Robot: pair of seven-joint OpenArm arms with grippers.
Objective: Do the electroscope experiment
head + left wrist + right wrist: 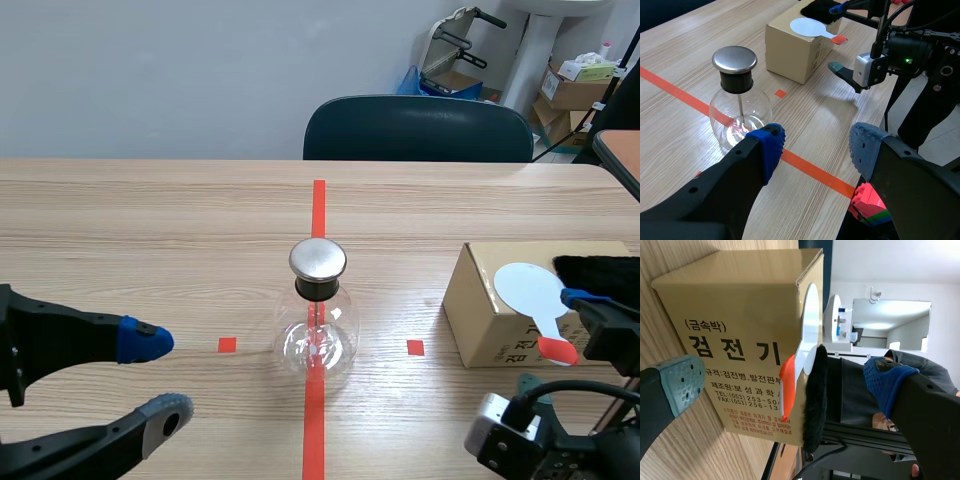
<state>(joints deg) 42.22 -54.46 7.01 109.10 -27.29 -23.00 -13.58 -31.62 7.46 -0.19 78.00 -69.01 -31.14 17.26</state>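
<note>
your left gripper [815, 150] is partly open and holds nothing. one pad [767, 147] is blue and the other is grey-blue, both soft and dotted. neither pad touches anything.

the electroscope [318, 320] stands upright on the red line in the middle of the table [150, 230]. it is a round, clear glass bottle with a black neck and a flat, shiny metal cap [318, 258]. in the scene view your left gripper sits at about 8 o'clock from it, well apart.

your right gripper [785, 385] is wide open and grips nothing. a brown cardboard box [495, 315] lies at 3 o'clock from the electroscope. on the box lies a paddle [530, 290], a flat white disc with an orange handle. a piece of fluffy black fur [600, 270] lies just beside it. the box edge, the handle and the fur sit in the gap between your right fingers. you cannot tell if a pad touches them.

only the left wrist view shows the thin rod [740, 107] inside the glass. it also shows some red and green bricks [867, 205] under the gripper. only the right wrist view clearly shows the black and red print on the box side. only the scene view shows the dark chair [415, 130] at 12 o'clock.
</note>
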